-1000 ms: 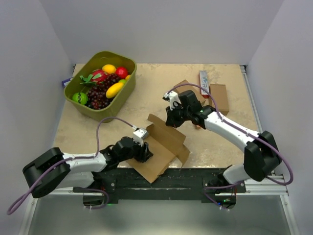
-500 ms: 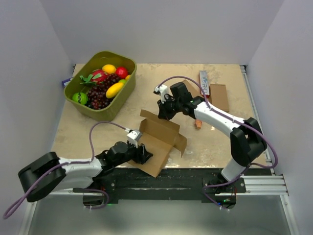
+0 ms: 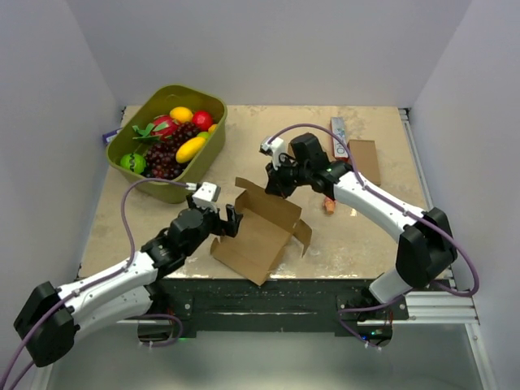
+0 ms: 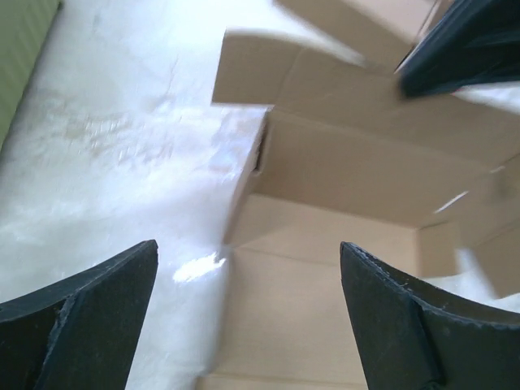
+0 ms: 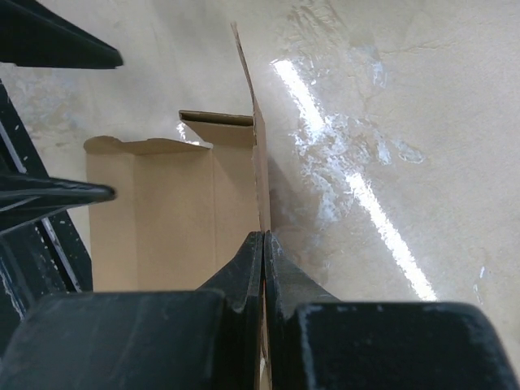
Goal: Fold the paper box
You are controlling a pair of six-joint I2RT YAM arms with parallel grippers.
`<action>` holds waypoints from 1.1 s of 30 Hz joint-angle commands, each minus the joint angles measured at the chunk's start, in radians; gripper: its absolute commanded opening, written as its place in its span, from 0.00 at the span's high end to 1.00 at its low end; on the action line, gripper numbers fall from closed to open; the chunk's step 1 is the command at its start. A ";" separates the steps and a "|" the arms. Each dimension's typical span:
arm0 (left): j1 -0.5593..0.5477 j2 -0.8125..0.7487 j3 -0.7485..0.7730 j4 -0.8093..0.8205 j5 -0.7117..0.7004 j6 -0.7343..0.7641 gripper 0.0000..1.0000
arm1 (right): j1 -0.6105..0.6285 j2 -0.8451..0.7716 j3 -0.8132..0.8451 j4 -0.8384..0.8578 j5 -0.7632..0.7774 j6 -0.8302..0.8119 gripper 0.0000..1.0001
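Observation:
The paper box [image 3: 260,231] is a brown cardboard sheet with raised flaps, lying near the table's front edge at the middle. My right gripper [image 3: 276,185] is shut on the box's upright far panel [image 5: 258,175], the thin edge pinched between its fingertips [image 5: 264,244]. My left gripper [image 3: 226,221] is open and empty, just left of the box, with the box's flat panel [image 4: 325,284] between and below its fingers [image 4: 97,301].
An olive bin [image 3: 166,142] of toy fruit stands at the back left. Two plain brown boxes [image 3: 364,161] and a white-and-red carton [image 3: 339,134] lie at the back right. A small orange object [image 3: 328,205] lies under the right arm.
My left gripper let go of the box's near-left edge, opened and moved up and away to the box's left side. My right gripper keeps its hold on the far panel.

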 commanded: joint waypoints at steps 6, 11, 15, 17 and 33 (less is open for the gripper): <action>0.036 0.149 0.036 0.087 0.040 0.181 0.01 | 0.000 -0.089 -0.003 -0.063 -0.116 -0.019 1.00; 0.047 0.179 0.013 0.215 0.109 0.244 0.14 | -0.002 -0.103 -0.003 -0.095 -0.142 -0.039 1.00; 0.053 0.190 -0.001 0.265 0.165 0.276 0.42 | 0.000 -0.106 -0.003 -0.115 -0.159 -0.057 1.00; 0.053 0.177 -0.024 0.303 0.190 0.288 0.57 | -0.002 -0.105 -0.005 -0.119 -0.162 -0.064 1.00; 0.053 -0.068 -0.145 0.315 0.506 0.214 0.77 | -0.058 -0.028 0.047 -0.138 -0.156 -0.111 1.00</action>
